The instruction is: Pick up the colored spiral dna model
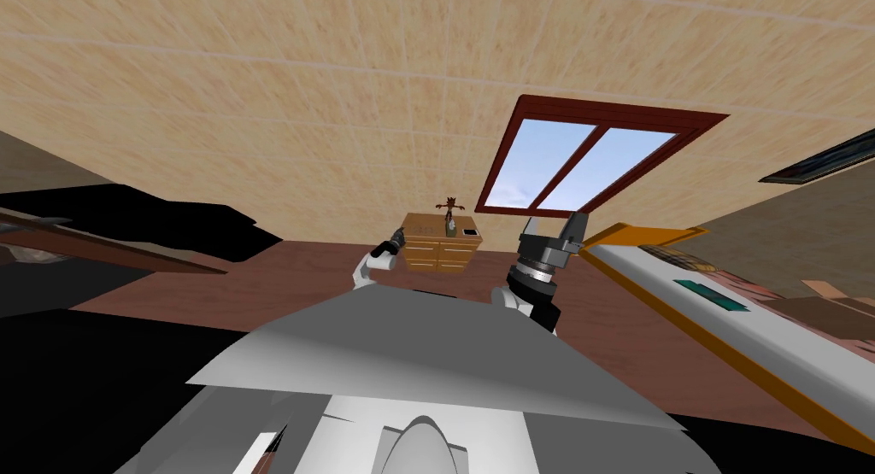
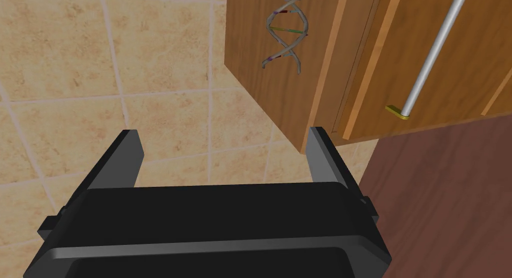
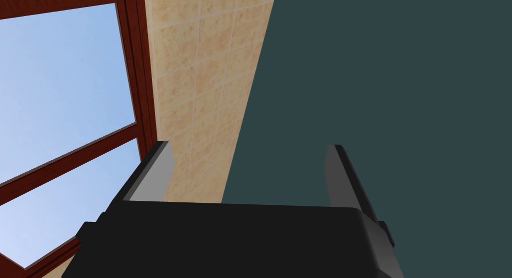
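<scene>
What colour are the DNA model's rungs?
Grey spiral DNA model: red, green and purple rungs; best in left wrist view.

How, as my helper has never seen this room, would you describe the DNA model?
Find the red-framed window in the tiled wall; the wooden dresser stands against that wall, just left of it. The DNA model is at the dresser: two pale grey twisted strands joined by coloured rungs, unlike the small dark box.
</scene>
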